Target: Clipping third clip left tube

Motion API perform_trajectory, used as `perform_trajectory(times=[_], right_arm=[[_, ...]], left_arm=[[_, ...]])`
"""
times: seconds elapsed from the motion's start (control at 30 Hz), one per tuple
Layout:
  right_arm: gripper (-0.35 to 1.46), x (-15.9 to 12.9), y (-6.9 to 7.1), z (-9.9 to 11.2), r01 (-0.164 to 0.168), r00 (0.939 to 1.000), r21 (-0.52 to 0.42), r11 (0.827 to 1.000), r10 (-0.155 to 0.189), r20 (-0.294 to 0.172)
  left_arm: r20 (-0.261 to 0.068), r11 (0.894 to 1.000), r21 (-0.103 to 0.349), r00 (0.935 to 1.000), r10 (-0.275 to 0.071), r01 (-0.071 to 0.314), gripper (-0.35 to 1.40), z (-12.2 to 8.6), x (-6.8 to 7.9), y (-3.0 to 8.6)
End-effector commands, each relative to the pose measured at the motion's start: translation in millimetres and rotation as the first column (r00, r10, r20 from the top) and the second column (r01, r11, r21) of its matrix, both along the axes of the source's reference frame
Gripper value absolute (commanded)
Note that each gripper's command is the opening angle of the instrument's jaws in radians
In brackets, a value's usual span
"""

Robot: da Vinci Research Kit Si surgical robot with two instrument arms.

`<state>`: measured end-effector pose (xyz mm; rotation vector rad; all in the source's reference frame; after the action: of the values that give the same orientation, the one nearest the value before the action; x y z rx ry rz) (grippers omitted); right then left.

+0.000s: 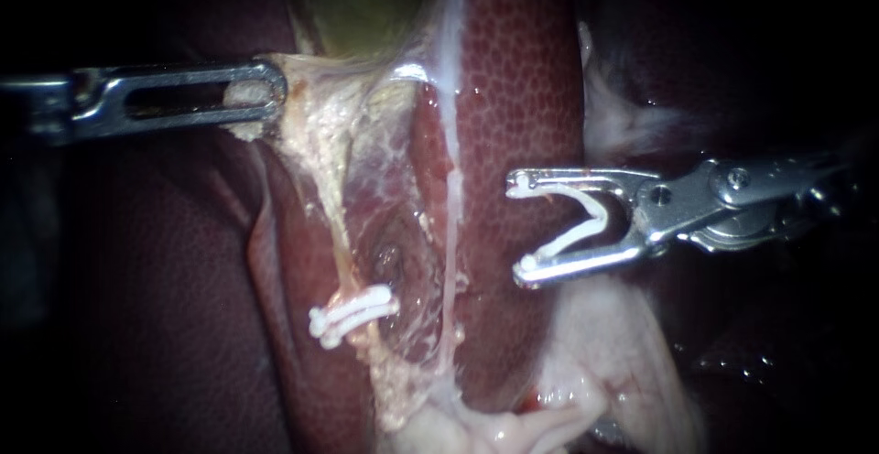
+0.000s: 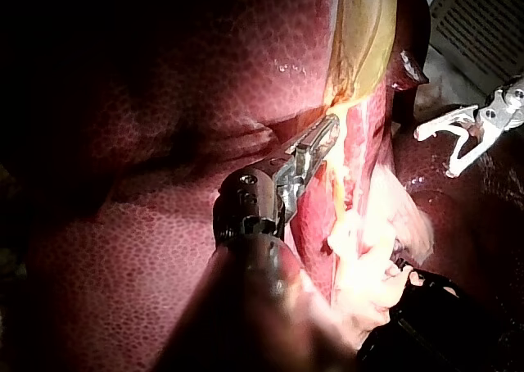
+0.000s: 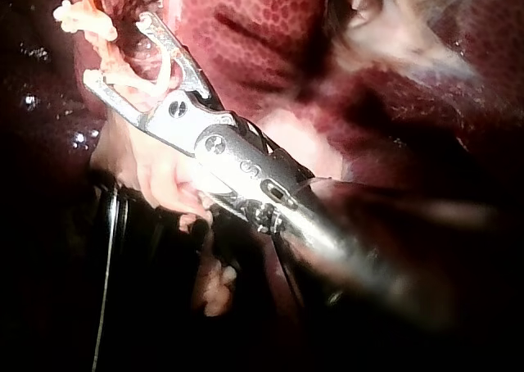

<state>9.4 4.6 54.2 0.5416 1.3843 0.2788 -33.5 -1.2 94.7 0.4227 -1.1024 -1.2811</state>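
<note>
Nearest me, my right instrument [image 1: 517,230] comes in from the right over the liver [image 1: 522,79]. Its jaws stand wide apart with a loaded clip [image 1: 586,221], white and open, seated between them and touching both. The jaws hang over bare liver, clear of both tubes. The thin right tube [image 1: 452,234] lies between them and the left tube [image 1: 337,225].

The left tube is the pale, ragged strand running down beside the raw hollow in the liver. White clips [image 1: 352,315], two as far as I can tell, sit across it side by side low on its length, near the pale fat [image 1: 513,422] at the liver's lower edge.

Farther off, my left instrument [image 1: 261,97] has its slotted jaws pressed together on pale tissue [image 1: 304,88] at the top of that strand, just below the greenish gallbladder [image 1: 366,5].
</note>
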Motion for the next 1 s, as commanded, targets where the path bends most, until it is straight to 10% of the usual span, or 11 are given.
perform_trajectory(times=[0.03,1.0], right_arm=[[0.60,0.2,-0.1,0.1,0.000,1.0000,0.000,1.000,0.000,-0.001],[0.60,13.7,-2.1,7.5,0.009,0.9998,0.046,0.999,-0.009,-0.020]], left_arm=[[0.000,1.000,0.000,1.0000,0.000,0.000,-0.21,0.0,0.0,0.0],[-0.002,1.000,-0.002,1.0000,-0.002,0.002,-0.21,-0.1,-0.1,-0.3]])
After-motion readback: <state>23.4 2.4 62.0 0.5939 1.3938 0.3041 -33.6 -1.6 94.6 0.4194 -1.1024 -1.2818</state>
